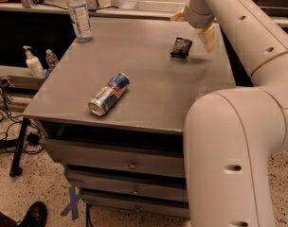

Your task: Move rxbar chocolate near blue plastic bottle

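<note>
**Hazard notes: picking up a thin bar at the table's far right**

The gripper (193, 27) is hovering over the far right part of the table (158, 103), just above and beside the rxbar chocolate (181, 47). Its two pale yellow fingers (209, 37) are standing apart and gripping nothing. The bar is lying flat on the tabletop, well apart from the blue plastic bottle (80, 15), which is standing upright at the far left corner.

Likely faults:
- The bar is thin and lying flush on a smooth, matte grey surface. Fingers closing too high are likely to skid over the glossy black wrapper, or to push the bar toward the right edge.
- The wrapper is soft film, so an off-centre pinch is likely to let the bar pivot or slip out during the carry.
- The bottle is tall, narrow and made of clear, light plastic. A release too close to it risks tipping it off the back corner.
- The drink can (109, 94) is lying on its side in the front left part of the table. It is a smooth metal cylinder, and a low sweep across the table is likely to set it rolling.
</note>
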`<state>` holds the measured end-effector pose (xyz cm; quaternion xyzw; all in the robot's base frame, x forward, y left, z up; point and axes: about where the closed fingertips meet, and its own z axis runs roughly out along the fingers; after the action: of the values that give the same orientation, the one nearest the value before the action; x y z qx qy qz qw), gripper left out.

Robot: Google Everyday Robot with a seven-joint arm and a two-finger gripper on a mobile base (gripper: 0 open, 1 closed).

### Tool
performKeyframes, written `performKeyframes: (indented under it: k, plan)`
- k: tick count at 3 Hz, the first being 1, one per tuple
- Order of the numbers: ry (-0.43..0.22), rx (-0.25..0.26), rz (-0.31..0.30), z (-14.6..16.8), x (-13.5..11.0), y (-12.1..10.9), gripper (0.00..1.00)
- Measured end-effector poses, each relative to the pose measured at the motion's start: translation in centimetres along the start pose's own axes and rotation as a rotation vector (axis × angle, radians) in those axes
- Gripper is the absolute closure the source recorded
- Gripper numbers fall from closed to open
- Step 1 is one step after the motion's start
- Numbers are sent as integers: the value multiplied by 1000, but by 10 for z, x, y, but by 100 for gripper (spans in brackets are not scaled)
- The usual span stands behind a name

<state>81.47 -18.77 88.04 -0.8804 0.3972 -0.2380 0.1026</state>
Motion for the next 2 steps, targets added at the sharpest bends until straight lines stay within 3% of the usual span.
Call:
performKeyframes:
  k: [2]
  plan:
    - [-78,-78,-33,23,-23,-2,0]
